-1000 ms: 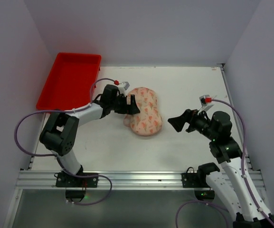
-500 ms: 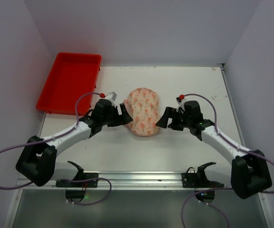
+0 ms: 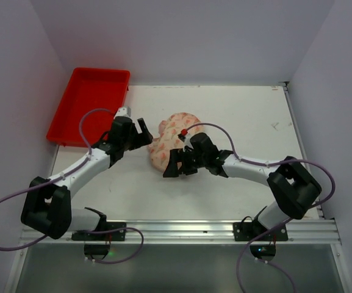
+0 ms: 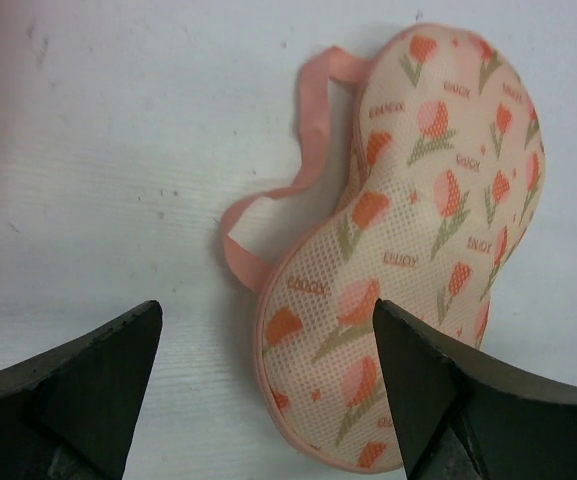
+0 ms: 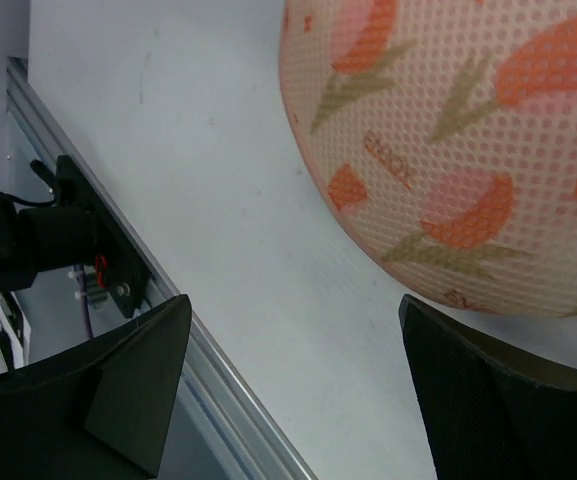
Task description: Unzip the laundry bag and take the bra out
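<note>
Nothing of the task looks done yet: the laundry bag [image 3: 174,139] lies closed near the middle of the table [image 3: 249,116], with no bra in sight. The left gripper [image 3: 145,132] hovers at the bag's 9 o'clock and the right gripper [image 3: 177,170] at its 6 o'clock, both with jaws apart and empty. Unzipping and pulling out the bra both remain.

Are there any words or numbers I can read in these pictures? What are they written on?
On the laundry bag: small orange words repeated among the printed flowers, reading "ENJOY".
On the red tray: no writing shows.
Nothing else readable appears in any view.
</note>
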`<state>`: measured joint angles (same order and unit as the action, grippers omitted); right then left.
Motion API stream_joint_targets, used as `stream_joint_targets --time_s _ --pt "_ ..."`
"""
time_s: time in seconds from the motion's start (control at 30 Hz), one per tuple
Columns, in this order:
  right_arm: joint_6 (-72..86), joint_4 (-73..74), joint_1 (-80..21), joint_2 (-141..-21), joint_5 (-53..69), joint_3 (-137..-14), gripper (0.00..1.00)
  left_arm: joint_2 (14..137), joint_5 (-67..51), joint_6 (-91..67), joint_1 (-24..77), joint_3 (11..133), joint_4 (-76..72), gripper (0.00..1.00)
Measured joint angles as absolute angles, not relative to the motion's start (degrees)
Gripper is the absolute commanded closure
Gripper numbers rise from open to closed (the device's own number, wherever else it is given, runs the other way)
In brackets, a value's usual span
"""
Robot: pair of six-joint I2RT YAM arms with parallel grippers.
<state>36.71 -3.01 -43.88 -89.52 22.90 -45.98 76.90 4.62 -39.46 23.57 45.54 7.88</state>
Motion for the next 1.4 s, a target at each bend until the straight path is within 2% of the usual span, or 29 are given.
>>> stream_joint_targets --time_s 0.13,0.23,0.5,0.63,0.73,0.87,1.0,1.17,1.3,1.4 --pt "36.4 -2.5 -43.8 -87.7 21.9 -47.5 0.12 76.6 5.3 -37.3 22.2 49.3 9.0 0.07" --pt "36.1 0.4 -42.3 -81.3 18.1 -46.5 0.1 81.1 4.6 -35.6 23.1 56.3 9.7 0.05" --pt "36.2 7.4 -29.3 -62.2 8.4 -42.5 0.07 106.9 5.1 -29.9 29.8 87.2 11.8 0.05" --pt "36.7 11.4 -28.2 -55.2 7.2 -38.8 0.07 119.2 6.2 -24.3 32.7 99.6 12.2 0.05" --pt "37.3 13.6 -28.2 -50.6 7.0 -36.5 0.06 125.6 5.8 -19.7 34.4 103.9 12.7 0.06" --pt "37.8 15.9 -28.2 -42.6 5.4 -32.9 0.06 128.9 4.4 -11.9 37.2 102.5 13.4 0.08" --pt "38.2 17.3 -28.2 -36.3 3.5 -30.7 0.05 124.4 0.4 -4.4 41.9 91.2 9.1 0.08" --pt "38.1 18.9 -28.2 -33.7 1.7 -30.5 0.03 105.1 -4.0 -4.1 46.3 71.3 6.6 0.02" --pt "37.9 19.0 -28.2 -35.7 1.0 -30.5 0.03 88.6 2.5 -11.8 45.6 63.9 7.5 0.01" --pt "37.7 18.3 -28.2 -41.7 2.9 -30.8 0.04 78.0 8.4 -20.9 44.8 60.1 10.1 0.01"
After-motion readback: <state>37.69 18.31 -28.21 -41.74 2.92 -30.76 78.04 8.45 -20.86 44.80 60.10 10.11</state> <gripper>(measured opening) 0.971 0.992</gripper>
